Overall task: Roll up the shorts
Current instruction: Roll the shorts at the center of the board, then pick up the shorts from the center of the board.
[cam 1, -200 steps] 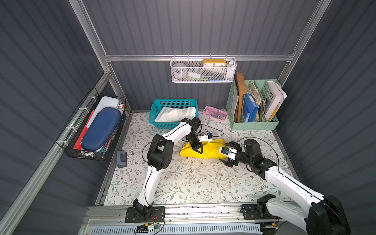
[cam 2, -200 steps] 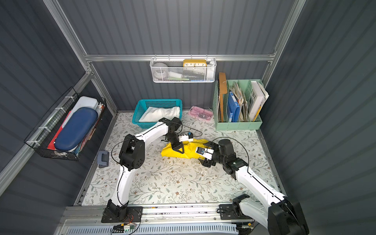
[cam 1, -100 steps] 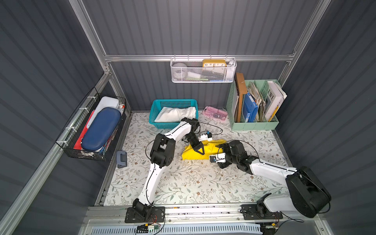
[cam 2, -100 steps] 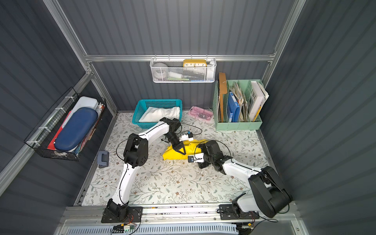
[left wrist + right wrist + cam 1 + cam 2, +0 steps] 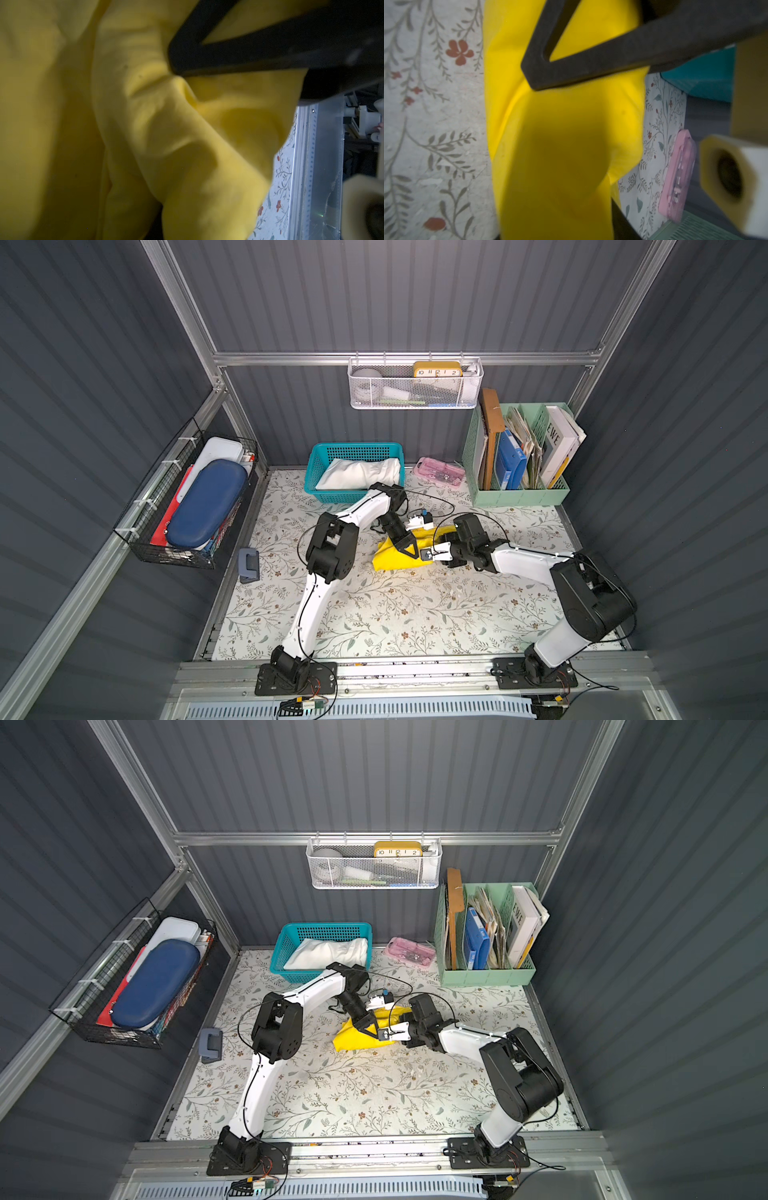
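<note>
Floral mat (image 5: 415, 614), near teal basket (image 5: 316, 472): rolling yellow shorts (image 5: 390, 560).
I'm pinching with right gripper (image 5: 428, 553) to secure the fold; left gripper (image 5: 407, 545) unclear.

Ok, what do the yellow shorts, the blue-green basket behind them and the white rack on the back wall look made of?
The yellow shorts look like soft matte cloth, maybe a cotton knit: they crease and fold loosely. The basket is probably moulded plastic, faintly shiny, with an even lattice wall. The rack seems white-coated metal mesh: thin perforated walls, wire rim.
</note>
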### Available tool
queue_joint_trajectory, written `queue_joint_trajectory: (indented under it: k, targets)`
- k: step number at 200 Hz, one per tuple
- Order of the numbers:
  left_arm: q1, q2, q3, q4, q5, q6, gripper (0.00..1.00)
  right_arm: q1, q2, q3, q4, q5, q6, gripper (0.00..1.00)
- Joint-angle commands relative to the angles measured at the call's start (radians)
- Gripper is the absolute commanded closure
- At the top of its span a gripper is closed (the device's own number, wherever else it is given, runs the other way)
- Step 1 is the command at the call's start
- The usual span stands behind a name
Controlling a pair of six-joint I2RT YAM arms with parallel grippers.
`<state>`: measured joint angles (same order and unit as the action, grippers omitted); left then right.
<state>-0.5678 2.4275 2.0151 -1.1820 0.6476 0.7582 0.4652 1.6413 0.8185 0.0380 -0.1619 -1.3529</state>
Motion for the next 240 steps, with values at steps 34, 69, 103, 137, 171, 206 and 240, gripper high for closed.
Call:
queue_joint_trajectory:
  k: [34, 69, 103, 137, 171, 206, 240]
  targets:
    - [-0.002, -0.071, -0.153, 0.083, -0.196, -0.005, 0.34, -0.022, 0.038, 0.106, -0.31, -0.074, 0.143, 1.0]
    - [0.021, -0.293, -0.301, 0.272, -0.252, -0.057, 0.0, -0.03, 0.044, 0.109, -0.36, -0.146, 0.217, 1.0]
    - [0.025, -0.519, -0.431, 0.523, -0.526, -0.128, 0.0, -0.059, 0.083, 0.184, -0.545, -0.227, 0.261, 1.0]
    - [0.025, -0.773, -0.655, 0.833, -0.516, -0.083, 0.0, -0.08, 0.134, 0.289, -0.725, -0.297, 0.278, 1.0]
    - [0.01, -0.826, -0.761, 0.853, -0.492, 0.034, 0.0, -0.103, 0.162, 0.367, -0.83, -0.373, 0.309, 1.0]
    - [-0.144, -0.811, -0.896, 0.982, -0.661, 0.175, 0.0, -0.145, 0.238, 0.486, -0.98, -0.461, 0.37, 1.0]
    - [-0.242, -0.789, -0.978, 1.087, -0.716, 0.227, 0.0, -0.152, 0.3, 0.543, -1.047, -0.444, 0.398, 1.0]
